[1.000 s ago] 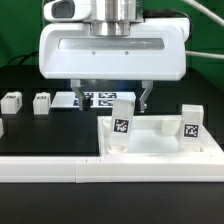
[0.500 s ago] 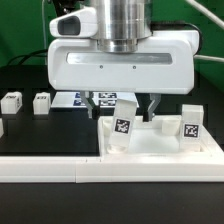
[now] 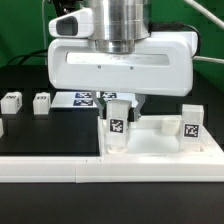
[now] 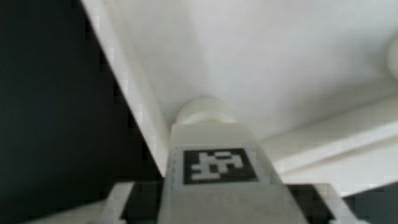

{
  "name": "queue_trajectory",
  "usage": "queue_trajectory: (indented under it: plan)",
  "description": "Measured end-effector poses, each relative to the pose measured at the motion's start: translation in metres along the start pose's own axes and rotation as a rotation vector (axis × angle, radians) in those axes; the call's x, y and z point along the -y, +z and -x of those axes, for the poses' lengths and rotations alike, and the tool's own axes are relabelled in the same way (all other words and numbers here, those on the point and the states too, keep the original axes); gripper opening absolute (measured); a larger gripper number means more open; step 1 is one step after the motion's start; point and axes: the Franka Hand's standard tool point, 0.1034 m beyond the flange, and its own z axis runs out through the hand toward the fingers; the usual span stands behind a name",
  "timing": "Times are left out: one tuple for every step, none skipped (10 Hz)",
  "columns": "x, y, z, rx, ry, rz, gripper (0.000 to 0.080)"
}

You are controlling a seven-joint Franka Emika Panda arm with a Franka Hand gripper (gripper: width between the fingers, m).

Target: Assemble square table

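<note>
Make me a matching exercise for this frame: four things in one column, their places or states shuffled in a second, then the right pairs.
Things
A. gripper
B. leg at the exterior view's right
C. two small leg blocks
D. marker board

Places or states
1. lying flat behind the gripper
2. on the black table, apart from the table top
3. jaws closed on an upright leg
4. standing on the table top, untouched

Pairs: A-3, B-4, C-2, D-1
</note>
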Motion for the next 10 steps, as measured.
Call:
queue_trajectory:
  plan:
    - [0.0001,0.0,0.0,0.0,0.063,0.0,0.0288]
    - [0.0002,0.0001,0.0,0.0,0.118,0.0,0.0288]
    - [0.0003,0.0005,-0.0003,-0.002,0.199,0.0,0.0288]
    - [0.0015,0.0009,-0.0022,-0.007,0.313,-0.002,0.0288]
    - [0.0036,0.001,-0.0025,-0.007,0.449,0.002,0.0288]
    - [0.0037,0.0013,-0.003,-0.007,0.57,0.003,0.0288]
    - [0.0038,0.0013,-0.0034,-0.008,0.703,0.001,0.029]
    - [0.0034,0.0014,-0.0038,-0.002,0.792,-0.009,0.029]
    - [0.0034,0.002,-0.0043,0.003,0.917,-0.023,0.029]
    - [0.0029,0.0023,-0.0045,0.009,1.047,-0.042,0.029]
